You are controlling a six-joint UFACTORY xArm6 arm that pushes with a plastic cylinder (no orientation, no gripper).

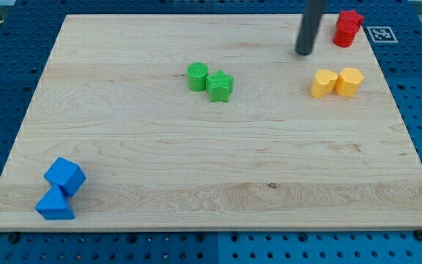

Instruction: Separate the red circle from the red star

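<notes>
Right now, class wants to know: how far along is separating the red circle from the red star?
Done: nothing, since the red blocks sit touching at the view's top right; shapes are unclear. In hand: my tip rests just left of them, not touching. Left: the whole push apart.

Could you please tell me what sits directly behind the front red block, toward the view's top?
A second red block sits right behind the front red block, touching it; its lower part is covered, so neither shape is clear. My tip stands apart, to the view's left of both.
</notes>
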